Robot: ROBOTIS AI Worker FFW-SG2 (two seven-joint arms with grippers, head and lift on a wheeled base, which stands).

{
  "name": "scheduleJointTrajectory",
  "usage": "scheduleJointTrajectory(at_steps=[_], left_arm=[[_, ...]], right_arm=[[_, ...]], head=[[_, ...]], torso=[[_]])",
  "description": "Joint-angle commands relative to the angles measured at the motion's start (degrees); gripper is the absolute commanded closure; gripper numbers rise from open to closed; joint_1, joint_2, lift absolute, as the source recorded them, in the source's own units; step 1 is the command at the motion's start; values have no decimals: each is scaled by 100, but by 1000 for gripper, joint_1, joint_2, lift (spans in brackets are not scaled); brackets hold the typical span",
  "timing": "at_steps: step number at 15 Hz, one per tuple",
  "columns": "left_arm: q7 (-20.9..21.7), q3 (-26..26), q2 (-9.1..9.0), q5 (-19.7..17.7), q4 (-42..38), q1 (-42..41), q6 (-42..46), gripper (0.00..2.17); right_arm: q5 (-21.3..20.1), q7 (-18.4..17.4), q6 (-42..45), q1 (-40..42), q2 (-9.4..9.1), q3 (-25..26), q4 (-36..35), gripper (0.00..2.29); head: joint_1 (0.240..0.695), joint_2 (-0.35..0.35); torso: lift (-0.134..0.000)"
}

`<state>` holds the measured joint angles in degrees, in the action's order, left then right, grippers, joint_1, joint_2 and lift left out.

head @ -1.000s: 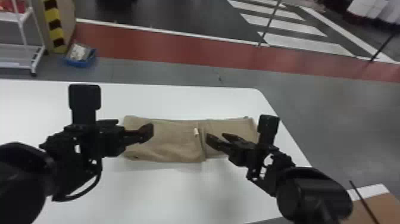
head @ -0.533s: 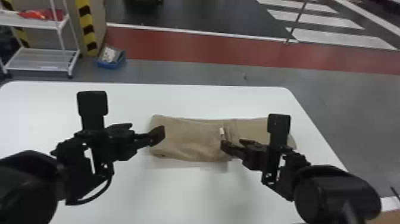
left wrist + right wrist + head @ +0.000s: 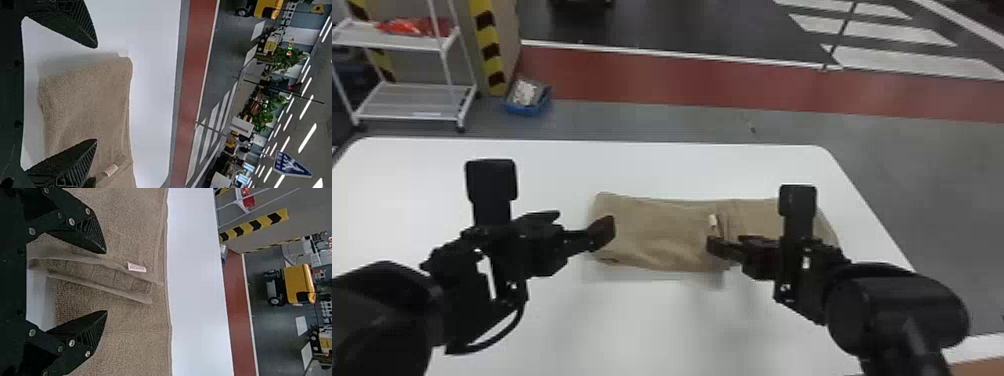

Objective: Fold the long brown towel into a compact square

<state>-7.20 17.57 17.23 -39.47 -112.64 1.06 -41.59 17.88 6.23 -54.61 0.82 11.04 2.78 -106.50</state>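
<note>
- One brown towel lies partly folded on the table
- Left gripper is near its left end, fingers parted
- Right gripper is near its middle, fingers spread

The brown towel lay partly folded, pale tag near its middle, toward the white desk's right edge, creases crossing it.

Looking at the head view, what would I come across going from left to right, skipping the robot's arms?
White shelf → blue box → white tag on the brown towel → white crosswalk stripes.
</note>
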Motion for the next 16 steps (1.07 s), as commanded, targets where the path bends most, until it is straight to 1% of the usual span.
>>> scheduleJointTrajectory(at_steps=[1,2,3,5,6,9,10,13,14,15,16], left_arm=[[-1,-34,18,1,-12,0,-3,26],[-1,-43,18,1,-12,0,-3,26],[-1,-51,35,-8,-12,0,-3,26],[-1,-51,44,27,-12,8,-3,26],[-1,-43,35,54,-12,0,-3,26],[8,-51,35,18,-74,-18,-3,26],[8,-60,35,10,-74,-9,-3,26],[52,-122,35,-25,-74,-18,-3,26],[52,-122,35,-25,-74,-18,-3,26],[52,-122,35,-25,-74,-18,-3,26],[52,-122,35,-25,-74,-18,-3,26]], right_arm=[[5,1,-2,-161,4,-14,261,407],[5,10,-2,-232,4,-23,349,431],[14,28,-2,-276,4,-41,393,532],[22,36,-2,-390,4,-93,507,535],[40,54,-2,-443,-5,-128,577,593],[40,80,16,-495,4,-164,595,626],[49,89,-72,-539,4,-155,604,768],[75,124,-178,-566,4,-120,595,772],[93,142,-248,-566,4,-93,595,971],[119,151,-248,-557,4,-85,595,1069],[225,168,-248,-504,4,-85,525,1119]], head=[[695,-189],[695,-189],[695,-188],[695,-184],[695,-180],[695,-172],[695,-171],[695,-168],[695,-168],[695,-167],[695,-167]], torso=[[-120],[-120],[-120],[-120],[-120],[-120],[-120],[-120],[-120],[-120],[-120]])
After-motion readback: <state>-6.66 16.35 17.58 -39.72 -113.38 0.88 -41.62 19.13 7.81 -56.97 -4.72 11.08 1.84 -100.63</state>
